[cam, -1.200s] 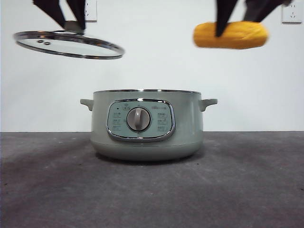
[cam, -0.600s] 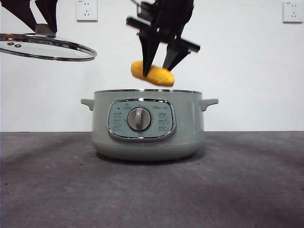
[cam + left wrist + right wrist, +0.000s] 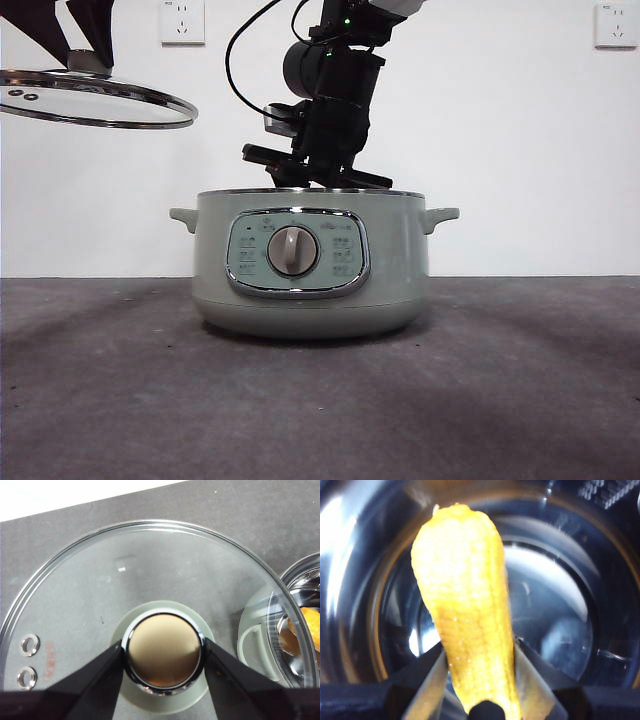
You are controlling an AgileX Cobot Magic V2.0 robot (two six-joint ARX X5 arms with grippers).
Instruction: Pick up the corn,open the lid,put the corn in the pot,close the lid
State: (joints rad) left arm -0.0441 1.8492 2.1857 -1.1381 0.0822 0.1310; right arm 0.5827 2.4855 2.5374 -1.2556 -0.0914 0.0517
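Note:
The sage-green pot (image 3: 310,270) stands uncovered at the table's middle. My right arm (image 3: 330,100) reaches down into it from above, and its jaws are below the rim in the front view. The right wrist view shows my right gripper (image 3: 477,655) shut on the yellow corn (image 3: 465,605), held inside the pot's shiny bowl (image 3: 560,605). Up at the left, level and well clear of the pot, hangs the glass lid (image 3: 100,100). My left gripper (image 3: 162,652) is shut on the knob of the lid (image 3: 150,570). Past the lid's edge, the pot's rim (image 3: 300,580) and a bit of corn (image 3: 310,625) show.
The grey table (image 3: 320,400) stretches bare around the pot, with a white wall behind. Two wall sockets (image 3: 183,20) (image 3: 613,25) sit high on that wall. A black cable (image 3: 245,40) loops beside the right arm.
My right arm carried the corn from the upper right to above the pot, then down inside it. The lid shifted a little left and now holds still.

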